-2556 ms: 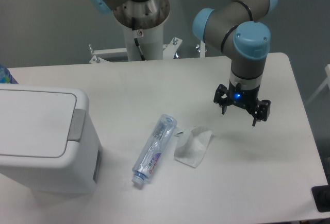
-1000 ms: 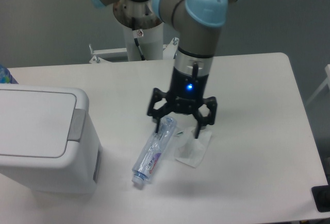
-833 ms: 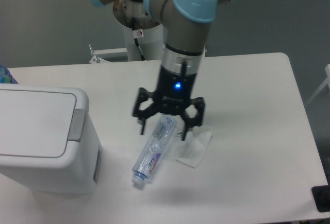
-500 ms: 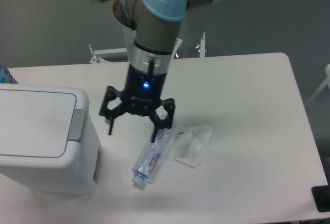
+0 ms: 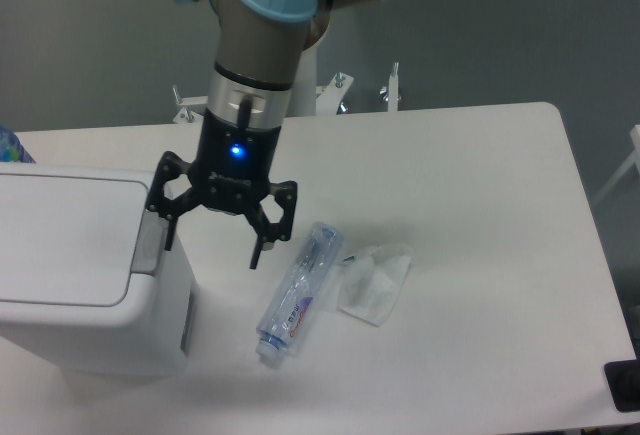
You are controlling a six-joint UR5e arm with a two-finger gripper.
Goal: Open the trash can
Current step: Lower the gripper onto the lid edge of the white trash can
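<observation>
Grey arm with blue joint caps reaching down from above, wrist tilted, blue light lit, black end effector (image 5: 212,243) pointing down at a slant, fingers spread wide, holding nothing

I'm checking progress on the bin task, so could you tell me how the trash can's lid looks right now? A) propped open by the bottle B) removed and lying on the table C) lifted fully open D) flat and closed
D: the lid lies flat on the trash can, with the open gripper just beside its grey push tab.
</observation>
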